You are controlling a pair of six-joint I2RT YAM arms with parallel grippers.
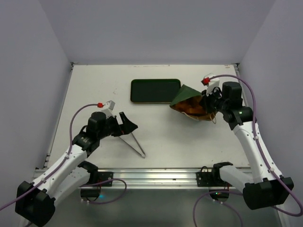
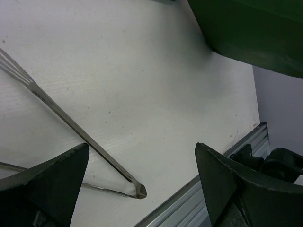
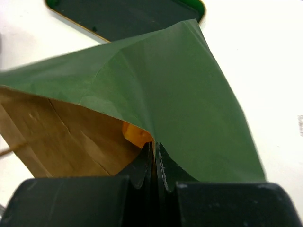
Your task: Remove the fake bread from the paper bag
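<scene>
The paper bag (image 1: pixel 188 100) is dark green outside and brown inside. It leans over at the back right of the table, its mouth toward the front of the table. My right gripper (image 1: pixel 207 102) is shut on the bag's rim, which is pinched between the fingertips in the right wrist view (image 3: pixel 154 145), with the green wall (image 3: pixel 180 94) rising ahead. A small orange patch (image 3: pixel 134 135) shows just inside the rim; I cannot tell whether it is bread or paper. No other bread is visible. My left gripper (image 1: pixel 127 125) is open and empty, hovering over the table (image 2: pixel 142 146).
Metal tongs (image 1: pixel 136 142) lie on the table under my left gripper, also shown in the left wrist view (image 2: pixel 71 123). A flat dark green tray (image 1: pixel 155 91) lies at the back centre, touching the bag's left corner. The table's metal front rail (image 2: pixel 208 184) is close.
</scene>
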